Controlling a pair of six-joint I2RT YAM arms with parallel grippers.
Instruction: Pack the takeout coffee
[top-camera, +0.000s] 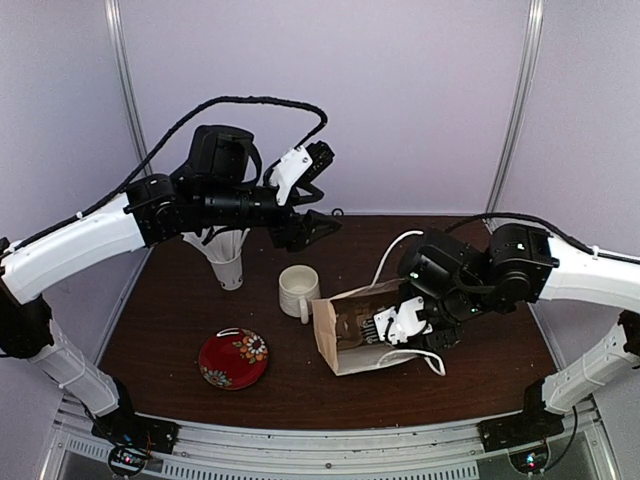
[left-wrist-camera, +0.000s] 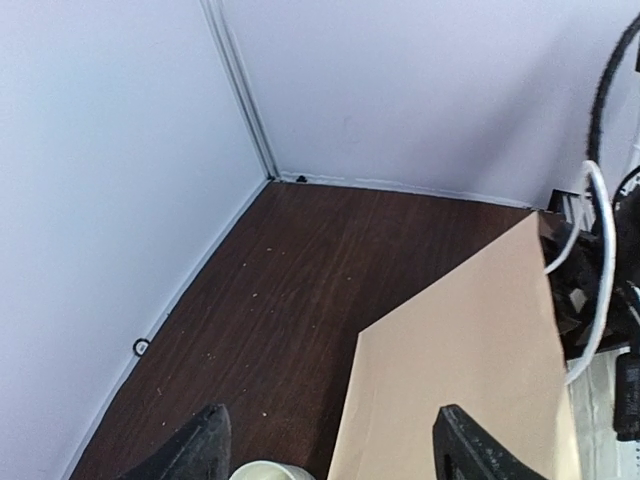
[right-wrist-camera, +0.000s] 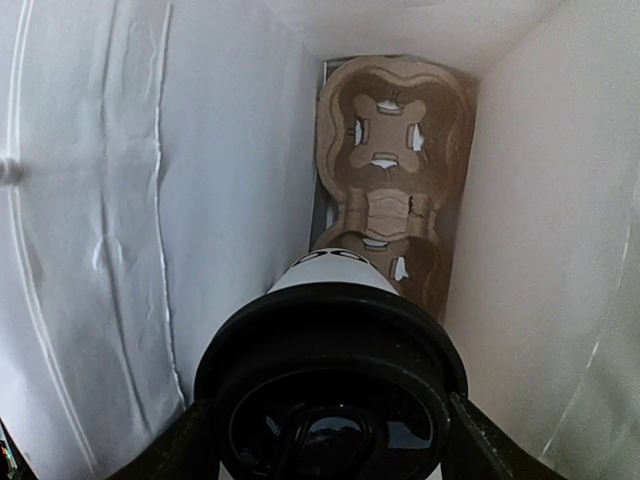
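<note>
- The coffee cup (right-wrist-camera: 335, 272), with its black lid (right-wrist-camera: 330, 385) on, is well inside the paper bag (top-camera: 335, 345), and the wrist view looks straight down onto the lid.
- The right hand (right-wrist-camera: 330, 425) reaches in through the bag's mouth. Its fingers (right-wrist-camera: 195, 440) sit against either side of the lid, so I take it to be holding the cup by the top.
- At the bag's far end sits a cardboard carrier (right-wrist-camera: 395, 170). The cup's base looks to be at its nearer pocket, though I can't tell whether it has seated.
- As I read it, the step is pushing the cup home into that pocket. Keep the cup in line with the bag's length and go slowly until the base meets cardboard.
- Hold it lightly, since a hard squeeze could pop the lid or dent the paper wall.
- I'd let go only once the pocket holds the cup, then draw straight back out without brushing the thin sides or catching the white handles (top-camera: 432, 362).
- The left hand (left-wrist-camera: 335, 445) hangs raised and spread wide with nothing in it, above the white mug (top-camera: 298, 290) and beside the bag. It could steady the bag's outside if the bag slides on the desk (top-camera: 180, 310).
</note>
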